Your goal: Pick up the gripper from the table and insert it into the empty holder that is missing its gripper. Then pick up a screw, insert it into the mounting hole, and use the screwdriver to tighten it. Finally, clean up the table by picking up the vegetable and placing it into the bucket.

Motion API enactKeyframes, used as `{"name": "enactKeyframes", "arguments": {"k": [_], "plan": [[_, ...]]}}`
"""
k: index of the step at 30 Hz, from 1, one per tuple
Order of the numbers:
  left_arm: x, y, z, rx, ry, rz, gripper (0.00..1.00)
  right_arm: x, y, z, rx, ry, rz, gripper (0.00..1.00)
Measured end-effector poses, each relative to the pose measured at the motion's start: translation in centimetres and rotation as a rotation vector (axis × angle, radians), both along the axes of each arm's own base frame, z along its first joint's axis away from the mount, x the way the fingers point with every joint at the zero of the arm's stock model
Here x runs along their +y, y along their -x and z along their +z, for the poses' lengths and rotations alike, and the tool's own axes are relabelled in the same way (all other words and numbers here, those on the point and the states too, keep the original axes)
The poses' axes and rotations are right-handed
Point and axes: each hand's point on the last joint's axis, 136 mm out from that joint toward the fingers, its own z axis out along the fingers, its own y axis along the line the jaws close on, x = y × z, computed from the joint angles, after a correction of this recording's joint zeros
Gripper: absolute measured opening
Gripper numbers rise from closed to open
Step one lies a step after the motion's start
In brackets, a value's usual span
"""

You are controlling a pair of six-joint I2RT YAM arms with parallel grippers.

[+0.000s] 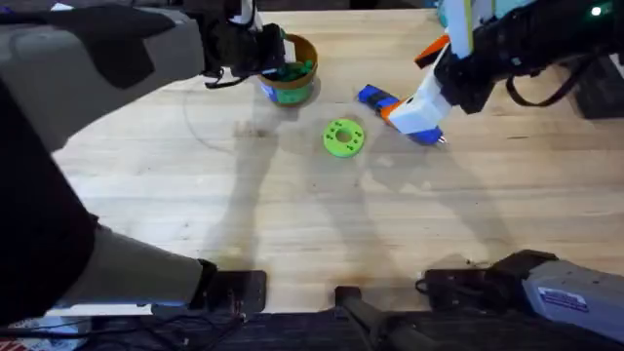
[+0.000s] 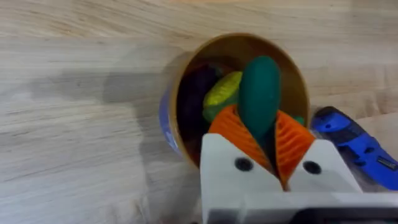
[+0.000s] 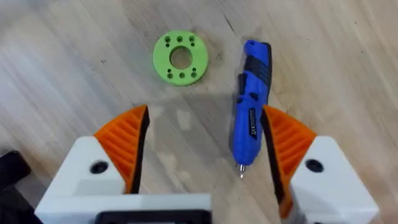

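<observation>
Left arm: you see it large and blurred along the left of the overhead frame, reaching to the upper centre where the left gripper [image 2: 266, 140] hangs over the bucket [image 1: 292, 70].
Table [image 1: 292, 224]: bare wood across the middle of the overhead frame.
Right gripper [image 3: 205, 146]: its orange pads [image 3: 127, 140] stand wide apart and hold nothing; the blue screwdriver [image 3: 250, 109] lies between them on the wood, beside the right pad.
Bucket: upper centre of the overhead frame, other toys already inside.
Green disc [image 1: 343, 136]: flat on the wood, centre frame, below the bucket.
Vegetable [image 2: 259, 93]: clamped between the left fingers, directly above the bucket's mouth.
Vegetable axis: long axis runs out along the fingers, free end pointing into the opening.
Risk: release off-centre and you may see it hit the rim [image 2: 186, 59], bounce off the toys inside or tip the bucket.
</observation>
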Motion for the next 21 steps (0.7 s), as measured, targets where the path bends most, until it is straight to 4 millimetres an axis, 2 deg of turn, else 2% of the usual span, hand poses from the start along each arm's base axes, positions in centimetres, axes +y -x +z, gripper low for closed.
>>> {"name": "enactKeyframes", "arguments": {"k": [16,21], "plan": [[-0.1,-0.1,-0.2,-0.001,-0.004,-0.009,0.044,0.0,0.0,0.0,-0.002,-0.001,0.000,0.976],[-0.1,0.0,1.9,-0.065,-0.024,-0.041,0.044,0.1,-0.2,0.1,-0.007,-0.003,0.000,0.976]]}}
